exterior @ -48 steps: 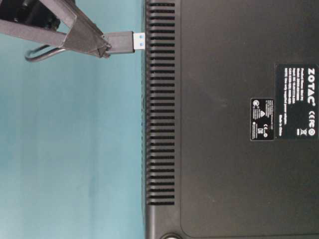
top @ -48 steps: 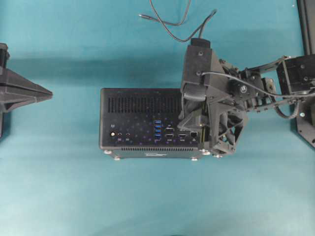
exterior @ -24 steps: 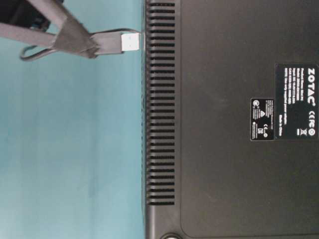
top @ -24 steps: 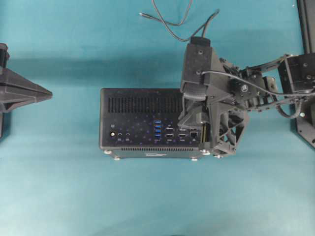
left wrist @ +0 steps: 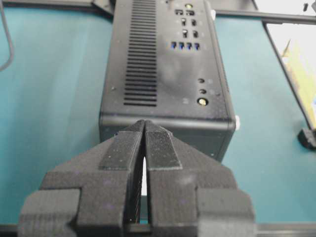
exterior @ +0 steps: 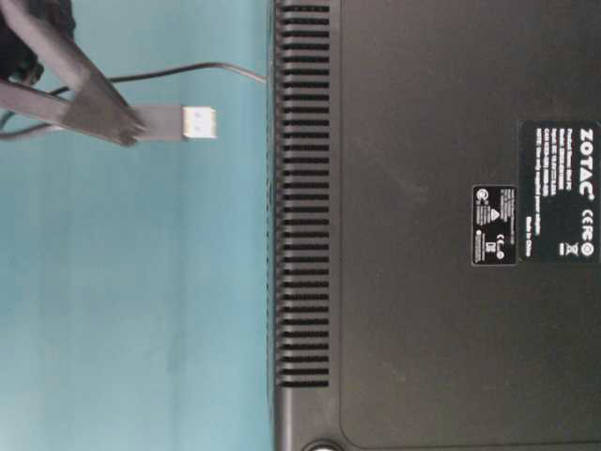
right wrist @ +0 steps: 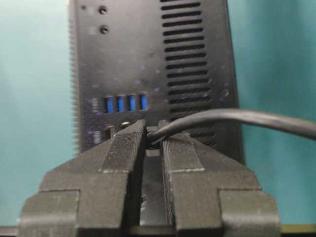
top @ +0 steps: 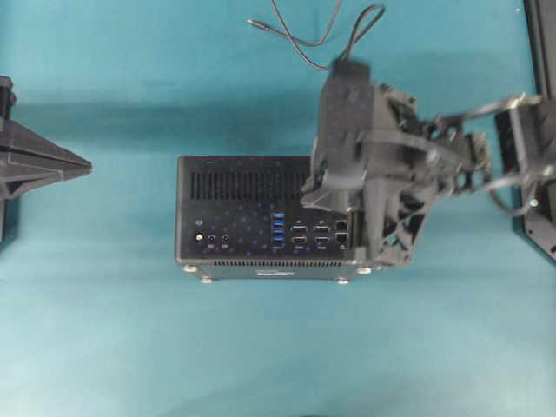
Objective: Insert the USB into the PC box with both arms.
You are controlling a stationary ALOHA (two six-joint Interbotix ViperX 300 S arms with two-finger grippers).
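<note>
Teal table (top: pixel 104 347) | PC box (top: pixel 252 195) frame centre, ports up for access | right gripper (right wrist: pixel 152 136) clenched on USB (exterior: pixel 183 122), poised above ports | left gripper (left wrist: pixel 144 129) closed, idle left.

Teal table surface (top: pixel 261 347) spreads under everything, plain and matte. Black bracket (top: pixel 539 230) sits at table's right edge. Black rail (top: pixel 540 43) runs along table's far right side. In left wrist view, pale yellowish floor area (left wrist: pixel 298 59) shows beyond table's right edge; small black foot (left wrist: pixel 307 138) rests on table near that edge.
</note>
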